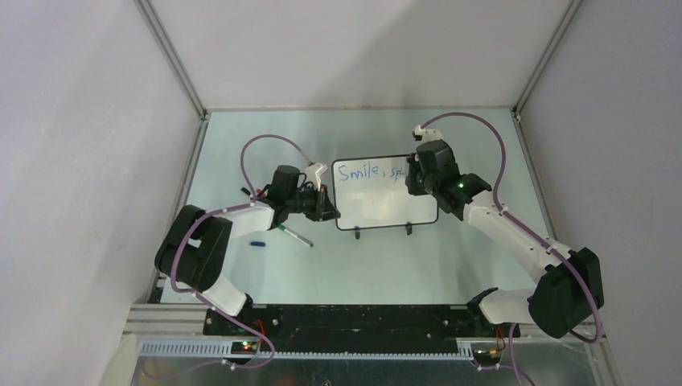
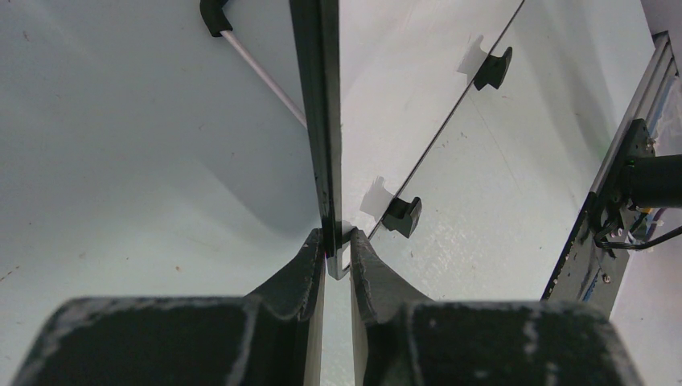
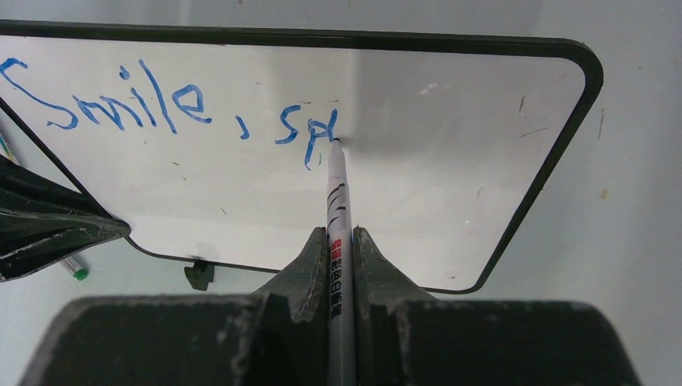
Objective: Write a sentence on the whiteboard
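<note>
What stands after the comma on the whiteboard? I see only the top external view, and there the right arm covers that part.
Observer: In the right wrist view the sentence reads "Smile, sp". The tip of the marker touches the surface just right of the p.
Operator: And the other arm, how does it grip? From above I cannot see where its fingers sit.
Observer: The left wrist view shows the left gripper shut on the black frame of the whiteboard, with one finger on each face.
</note>
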You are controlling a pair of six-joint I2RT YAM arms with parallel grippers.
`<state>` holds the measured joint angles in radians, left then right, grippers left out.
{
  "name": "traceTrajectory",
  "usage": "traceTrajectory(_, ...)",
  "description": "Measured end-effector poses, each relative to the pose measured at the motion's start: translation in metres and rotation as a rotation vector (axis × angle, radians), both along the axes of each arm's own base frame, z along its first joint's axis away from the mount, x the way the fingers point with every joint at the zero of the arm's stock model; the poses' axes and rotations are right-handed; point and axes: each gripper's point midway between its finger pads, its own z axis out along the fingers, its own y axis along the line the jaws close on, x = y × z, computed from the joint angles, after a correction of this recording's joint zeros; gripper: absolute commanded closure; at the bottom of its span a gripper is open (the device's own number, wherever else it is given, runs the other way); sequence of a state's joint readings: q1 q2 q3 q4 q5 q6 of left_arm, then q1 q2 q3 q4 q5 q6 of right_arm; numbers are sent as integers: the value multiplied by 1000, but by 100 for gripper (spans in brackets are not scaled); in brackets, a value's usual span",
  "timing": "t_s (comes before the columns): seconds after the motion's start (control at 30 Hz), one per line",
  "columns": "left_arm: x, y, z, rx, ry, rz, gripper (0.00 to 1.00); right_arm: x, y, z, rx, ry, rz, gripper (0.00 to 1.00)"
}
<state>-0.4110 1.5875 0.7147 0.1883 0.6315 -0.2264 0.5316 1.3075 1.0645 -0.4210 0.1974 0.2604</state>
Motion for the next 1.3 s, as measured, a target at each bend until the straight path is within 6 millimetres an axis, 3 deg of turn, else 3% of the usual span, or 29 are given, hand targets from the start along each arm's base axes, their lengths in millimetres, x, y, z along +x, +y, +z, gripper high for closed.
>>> traceTrajectory(1.3,0,0,0,2,1,-1,84,6,-2,8,10,-17,-10,100)
